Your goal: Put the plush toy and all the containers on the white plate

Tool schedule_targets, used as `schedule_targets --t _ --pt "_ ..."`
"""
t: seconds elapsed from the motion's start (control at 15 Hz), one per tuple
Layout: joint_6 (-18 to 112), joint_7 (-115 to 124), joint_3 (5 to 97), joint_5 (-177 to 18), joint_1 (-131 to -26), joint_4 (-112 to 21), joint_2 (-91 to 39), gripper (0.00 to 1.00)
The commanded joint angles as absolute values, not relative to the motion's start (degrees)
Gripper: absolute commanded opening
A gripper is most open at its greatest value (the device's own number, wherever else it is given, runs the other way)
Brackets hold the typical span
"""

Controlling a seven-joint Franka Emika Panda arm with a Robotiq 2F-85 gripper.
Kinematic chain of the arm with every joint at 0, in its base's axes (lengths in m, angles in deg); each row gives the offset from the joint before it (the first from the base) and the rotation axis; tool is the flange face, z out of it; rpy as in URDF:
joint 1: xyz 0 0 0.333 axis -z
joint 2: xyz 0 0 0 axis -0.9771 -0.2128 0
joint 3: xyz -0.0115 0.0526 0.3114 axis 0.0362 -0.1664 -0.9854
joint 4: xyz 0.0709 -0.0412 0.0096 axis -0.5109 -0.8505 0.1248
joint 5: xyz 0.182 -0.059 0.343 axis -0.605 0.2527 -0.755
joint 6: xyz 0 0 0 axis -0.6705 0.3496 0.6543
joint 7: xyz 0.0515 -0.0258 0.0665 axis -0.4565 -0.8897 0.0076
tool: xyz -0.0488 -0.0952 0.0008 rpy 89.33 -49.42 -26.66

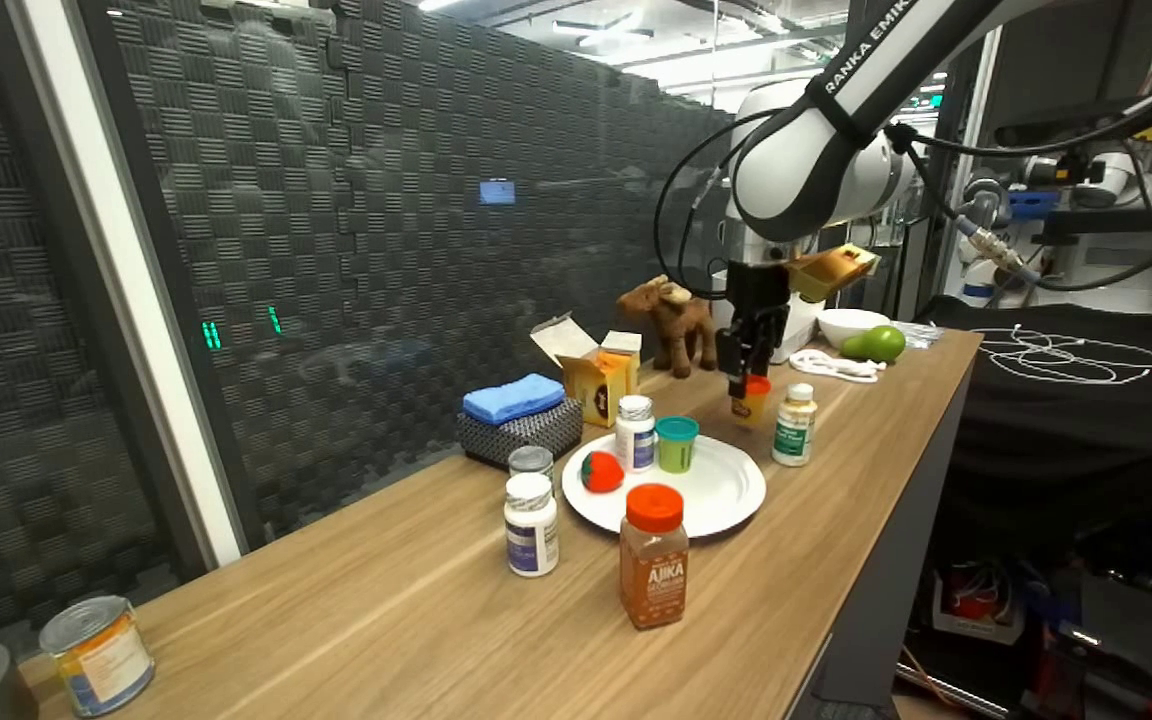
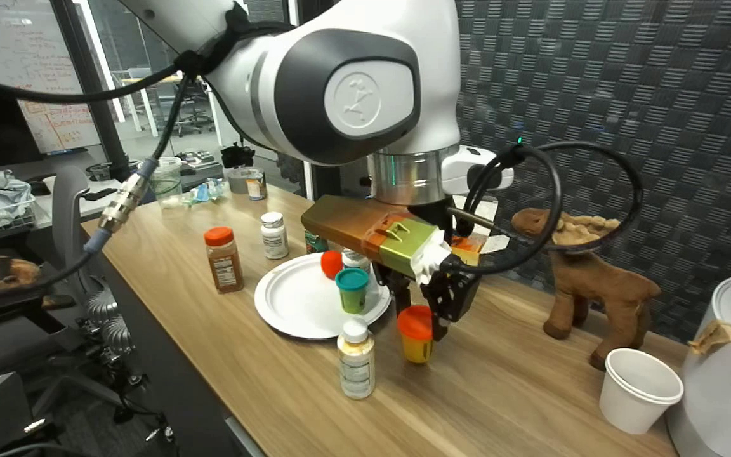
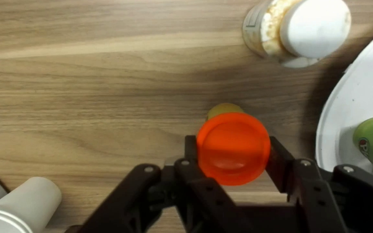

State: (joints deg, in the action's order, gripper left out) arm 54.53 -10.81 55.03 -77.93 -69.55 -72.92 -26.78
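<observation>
the orange-lidded tub (image 2: 415, 337) is gripped by its lid in the pincer (image 3: 231, 141), one finger set on each side, presumably for carriage to the white plate (image 2: 292, 304) nearby. clearance from the wood-grained worktop (image 1: 386, 570) cannot be told. a teal-lidded tub (image 1: 676, 447) is already stood on the plate, as required. the plush toy (image 2: 600, 279), brown, soft-looking and four-legged, is found upright on the worktop, off the smooth, round, shallow plate.

Wooden table (image 1: 366, 590), white plate (image 1: 721, 492), plush toy (image 2: 606, 279), Ajika jar (image 1: 654, 575)
</observation>
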Motion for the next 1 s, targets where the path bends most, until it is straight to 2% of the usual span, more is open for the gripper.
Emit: schedule_targets --t 0.0,0.93 --pt "53.9 -7.2 54.7 -75.9 -71.1 -74.6 -23.7 0.29" --pt "60.6 7.4 52.4 -69.2 -78.3 -85.3 -17.0 0.29"
